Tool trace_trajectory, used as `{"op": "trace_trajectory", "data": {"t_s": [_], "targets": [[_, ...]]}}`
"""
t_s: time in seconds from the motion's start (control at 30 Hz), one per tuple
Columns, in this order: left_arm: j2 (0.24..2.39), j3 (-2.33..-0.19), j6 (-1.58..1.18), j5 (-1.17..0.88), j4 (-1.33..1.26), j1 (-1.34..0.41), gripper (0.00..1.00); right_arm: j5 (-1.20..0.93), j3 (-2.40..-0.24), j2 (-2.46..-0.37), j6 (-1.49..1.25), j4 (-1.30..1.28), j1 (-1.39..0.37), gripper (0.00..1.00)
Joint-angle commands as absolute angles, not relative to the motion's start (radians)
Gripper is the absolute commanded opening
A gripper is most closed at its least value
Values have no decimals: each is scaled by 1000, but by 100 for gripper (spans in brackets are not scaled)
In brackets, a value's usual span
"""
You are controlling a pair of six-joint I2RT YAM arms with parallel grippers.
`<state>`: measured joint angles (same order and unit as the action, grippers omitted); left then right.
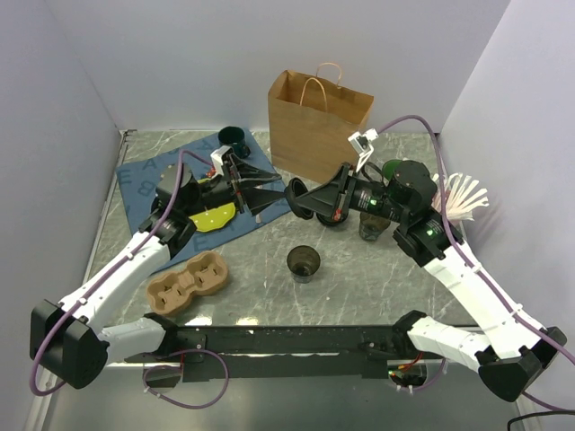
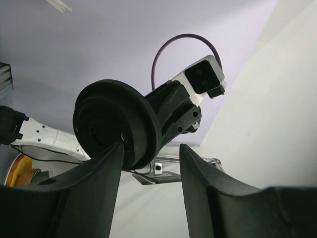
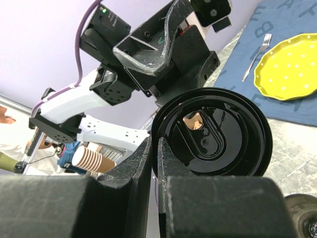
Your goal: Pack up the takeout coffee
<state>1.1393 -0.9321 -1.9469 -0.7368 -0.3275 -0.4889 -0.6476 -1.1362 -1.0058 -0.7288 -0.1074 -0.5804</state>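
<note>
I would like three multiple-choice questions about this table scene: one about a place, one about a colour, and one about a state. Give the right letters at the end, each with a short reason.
1. Where does the paper bag stand?
A. Upright at the far side of the table
B. Lying flat at the near edge
C. Between the two arm bases

2. What colour is the plate on the mat?
A. White
B. Yellow
C. Red

3. In what state is the cup?
A. Upright and covered
B. Tipped on its side
C. Upright and open

Answers:
1 A: the top view shows it upright near the back wall.
2 B: the right wrist view shows it yellow on the blue mat.
3 C: its mouth is uncovered, and the right pincer holds the lid in the air.
</note>
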Motion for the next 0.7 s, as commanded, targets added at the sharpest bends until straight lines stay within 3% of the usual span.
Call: {"op": "trace_trajectory", "data": {"t_s": [0.0,0.2,0.67], "targets": [[1132,-948,-2066,-723,-302,-503,51,-652,-1115,-977,-741,-29,-595,12],[1117,-928,-2103,-699,-330,-509,41,-643,-1091,-965,-746,-18,-609,13],[1077,-830,-2198,-663,-409,-541,36,-630,-1074,-959,-746,-8,-633,13]]}}
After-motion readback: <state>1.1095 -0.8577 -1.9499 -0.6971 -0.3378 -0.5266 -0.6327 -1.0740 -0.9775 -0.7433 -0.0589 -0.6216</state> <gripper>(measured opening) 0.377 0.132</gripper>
